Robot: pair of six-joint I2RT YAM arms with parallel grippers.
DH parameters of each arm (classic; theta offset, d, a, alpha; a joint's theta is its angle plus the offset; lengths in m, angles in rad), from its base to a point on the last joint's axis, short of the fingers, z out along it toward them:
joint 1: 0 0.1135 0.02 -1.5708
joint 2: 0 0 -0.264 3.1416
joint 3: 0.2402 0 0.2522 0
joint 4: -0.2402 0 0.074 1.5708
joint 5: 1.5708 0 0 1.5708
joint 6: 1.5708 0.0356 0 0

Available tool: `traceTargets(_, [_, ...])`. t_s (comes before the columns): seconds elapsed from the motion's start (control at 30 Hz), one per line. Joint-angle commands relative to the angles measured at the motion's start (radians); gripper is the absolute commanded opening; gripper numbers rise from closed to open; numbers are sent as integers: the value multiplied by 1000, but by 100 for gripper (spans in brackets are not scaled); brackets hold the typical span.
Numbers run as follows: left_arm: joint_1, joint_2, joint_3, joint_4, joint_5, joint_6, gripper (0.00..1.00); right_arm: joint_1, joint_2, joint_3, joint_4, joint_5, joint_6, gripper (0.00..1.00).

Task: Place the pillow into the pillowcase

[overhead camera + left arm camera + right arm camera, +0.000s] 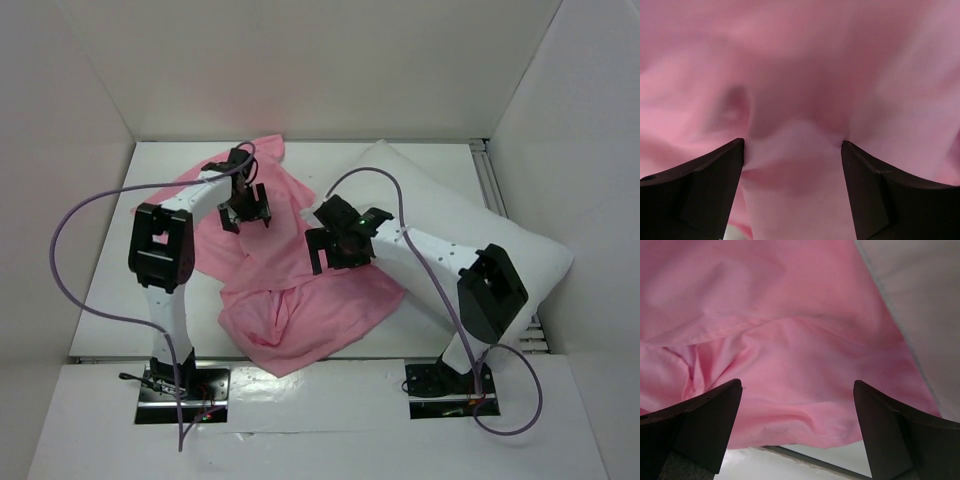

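The pink pillowcase lies crumpled across the middle of the table. The white pillow lies at the right, partly under my right arm, its left end touching the pillowcase. My left gripper is open and low over the pillowcase's upper part. In the left wrist view pink fabric fills the frame and a fold bulges between the open gripper. My right gripper is open over the pillowcase's right side. The right wrist view shows the open gripper above a pillowcase edge, with the pillow at the top right.
White walls enclose the table at the back and on both sides. A slotted metal rail runs along the right edge. Purple cables loop from both arms. A dark seam in the table shows under the pillowcase edge.
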Motion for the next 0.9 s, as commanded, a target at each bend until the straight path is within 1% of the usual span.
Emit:
traceTargets(0.0, [-4,73,63,-9,69,18,89,-31,-14,-28,16,24,33,100])
traceTargets(0.03, [5,106,73,-9,94,18,80,-44,-14,-28,16,38,33,100])
traceTargets(0.1, [16,130,83,-9,108,18,67,-67,-38,-37,5,48,33,100])
traceTargets(0.13, [34,139,101,-9,108,18,55,-78,-38,-37,5,58,33,100])
traceTargets(0.17, [50,148,112,-30,117,18,16,-98,-53,-37,-6,58,33,100])
traceTargets(0.2, [86,159,121,-30,117,8,0,-109,-66,-26,-6,67,22,100])
traceTargets(0.27, [129,159,148,-39,117,8,0,-121,-76,-17,-6,67,10,100])
traceTargets(0.3, [151,144,158,-39,108,-3,0,-147,-77,-6,-6,67,-4,100])
traceTargets(0.37, [227,104,194,-39,59,-12,0,-167,-77,7,-6,67,-28,100])
traceTargets(0.4, [228,92,210,-39,40,-12,0,-167,-61,24,-6,58,-29,100])
traceTargets(0.47, [275,72,282,-59,29,-12,0,-167,-25,43,-6,49,-39,100])
traceTargets(0.53, [313,71,335,-90,-32,-23,0,-156,0,63,-6,49,-48,100])
traceTargets(0.6, [336,62,381,-104,-64,-34,0,-146,22,63,5,38,-49,100])
traceTargets(0.63, [349,53,382,-104,-64,-34,0,-146,37,72,14,38,-49,100])
traceTargets(0.7, [379,62,431,-104,-75,-23,0,-146,49,72,26,26,-49,100])
traceTargets(0.77, [392,62,431,-121,-127,-34,0,-135,84,81,37,26,-49,100])
traceTargets(0.83, [406,53,431,-121,-110,-34,0,-135,104,106,23,41,-49,100])
traceTargets(0.87, [406,53,431,-121,-92,6,2,-126,115,106,23,50,-49,100])
